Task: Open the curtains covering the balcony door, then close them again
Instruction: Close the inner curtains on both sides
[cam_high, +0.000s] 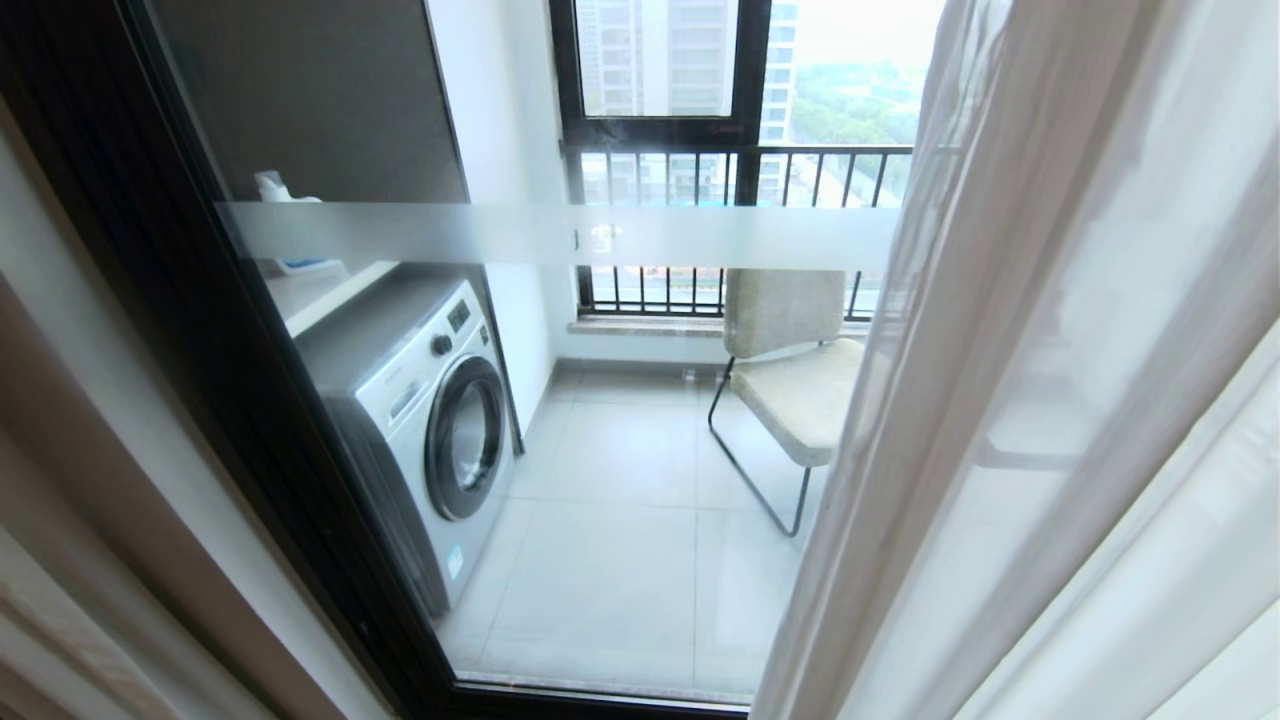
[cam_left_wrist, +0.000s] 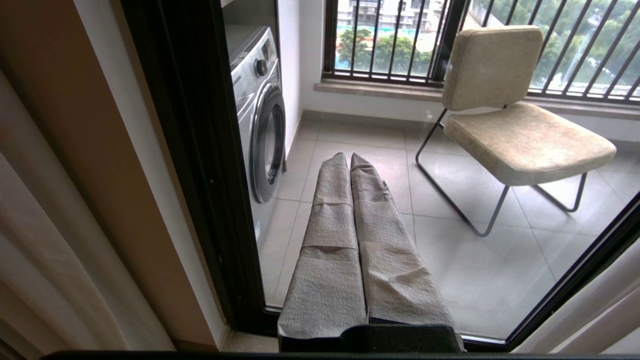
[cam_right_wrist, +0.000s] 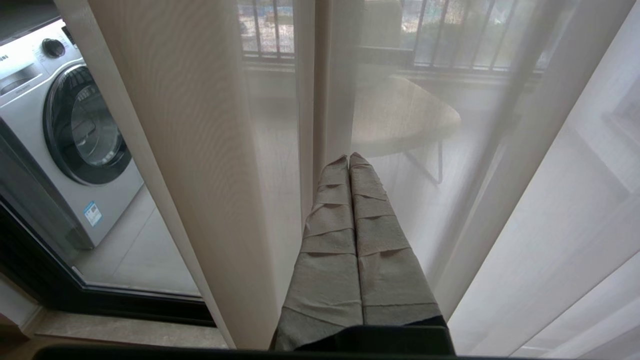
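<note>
Head view looks forward and down through the balcony door (cam_high: 300, 420), close to the glass. Left wrist view sits lower, behind the left claw (cam_left_wrist: 348, 156), facing the washing machine (cam_left_wrist: 260, 115) and chair (cam_left_wrist: 520, 135). Right wrist view, behind the right claw (cam_right_wrist: 348, 157), faces sheer curtains (cam_right_wrist: 500, 175). All views share the washing machine.

Very little lettering shows, and none of it can be made out. The washing machine (cam_right_wrist: 75, 145) carries a short brand word on the upper left of its front panel, too small to read, and a blue-and-white sticker (cam_right_wrist: 93, 213) at the lower left corner of its front, its print illegible. The frosted band (cam_high: 560, 235) across the balcony door (cam_high: 620, 450) bears a small mark near its middle, too faint to tell.
</note>
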